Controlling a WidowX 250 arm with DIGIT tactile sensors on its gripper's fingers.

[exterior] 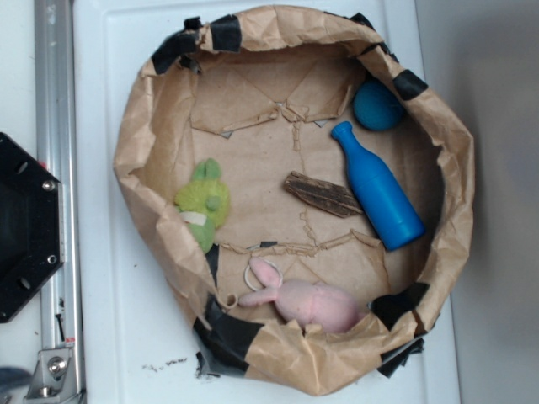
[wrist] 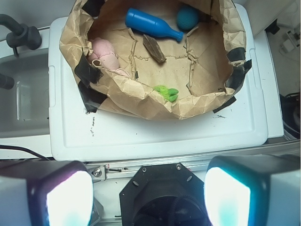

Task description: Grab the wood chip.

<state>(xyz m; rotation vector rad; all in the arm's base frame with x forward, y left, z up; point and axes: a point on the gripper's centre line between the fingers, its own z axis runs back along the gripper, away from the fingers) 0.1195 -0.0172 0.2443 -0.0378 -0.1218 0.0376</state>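
The wood chip (exterior: pixel 322 194) is a small flat dark brown piece with lengthwise grain. It lies on the floor of a brown paper bowl (exterior: pixel 139 143), just left of the blue bottle (exterior: pixel 378 188). In the wrist view the wood chip (wrist: pixel 154 48) lies below the blue bottle (wrist: pixel 151 24). My gripper (wrist: pixel 148 197) is open and empty, its two fingers wide apart at the bottom of the wrist view, far back from the bowl over the robot's black base (wrist: pixel 162 195). The gripper does not show in the exterior view.
In the bowl are a green plush toy (exterior: pixel 205 202), a pink plush rabbit (exterior: pixel 307 301) and a blue ball (exterior: pixel 376 105). The bowl sits on a white plastic lid (wrist: pixel 141 136). A metal rail (exterior: pixel 52 168) and the black base (exterior: pixel 25 227) lie to the left.
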